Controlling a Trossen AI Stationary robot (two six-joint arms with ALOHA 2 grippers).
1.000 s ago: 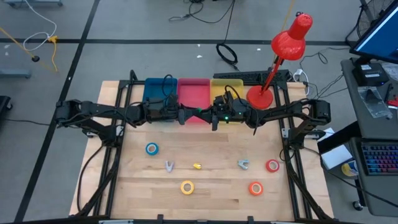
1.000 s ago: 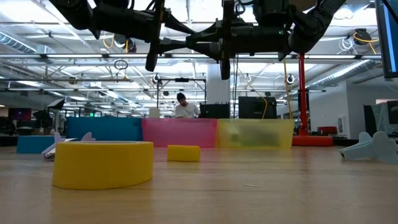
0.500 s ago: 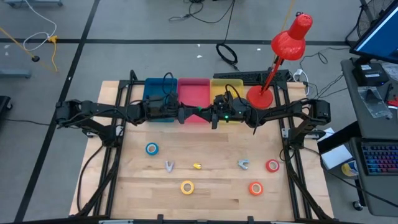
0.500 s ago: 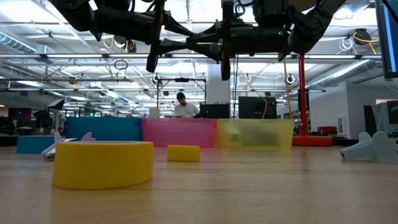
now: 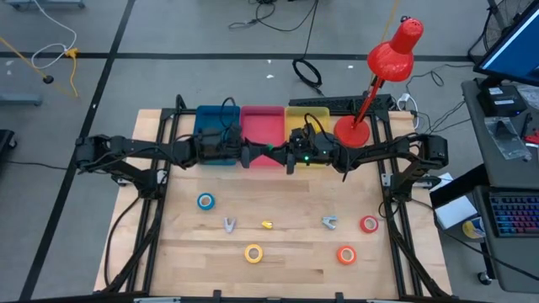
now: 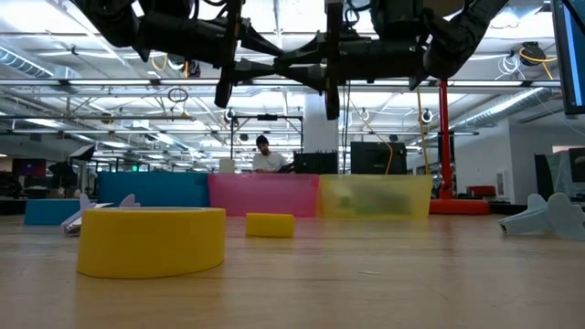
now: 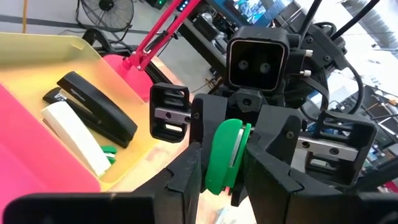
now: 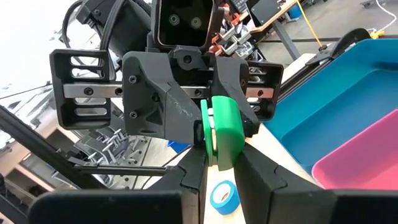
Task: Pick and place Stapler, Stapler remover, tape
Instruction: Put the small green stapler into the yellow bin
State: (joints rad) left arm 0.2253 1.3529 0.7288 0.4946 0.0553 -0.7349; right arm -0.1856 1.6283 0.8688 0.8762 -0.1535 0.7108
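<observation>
My left gripper (image 5: pixel 255 156) and my right gripper (image 5: pixel 285 157) meet tip to tip above the pink bin (image 5: pixel 263 124), both shut on one small green object (image 5: pixel 269 152). It shows between my left fingers (image 7: pixel 225 152) and between my right fingers (image 8: pixel 221 134). The tape rolls lie flat on the table: blue (image 5: pixel 205 201), yellow (image 5: pixel 253 252), red (image 5: pixel 369 224), orange-red (image 5: pixel 346 254). The yellow bin (image 7: pixel 37 50) holds a black stapler (image 7: pixel 96 106) and a white one (image 7: pixel 74 134). My left gripper pinches the green object's flat sides (image 7: pixel 217 155) between its two fingers, coming level from the table's left. The object is lifted clear, on edge. My right gripper pinches the same object's opposite end (image 8: pixel 224 140) between its two fingers, coming level from the table's right.
A blue bin (image 5: pixel 217 126) stands left of the pink one. Two silvery clawed pieces (image 5: pixel 229 224) (image 5: pixel 329 222) and a small yellow piece (image 5: pixel 267 225) lie mid-table. A red desk lamp (image 5: pixel 370 93) stands at the far right. A person (image 6: pixel 265 155) shows beyond the bins.
</observation>
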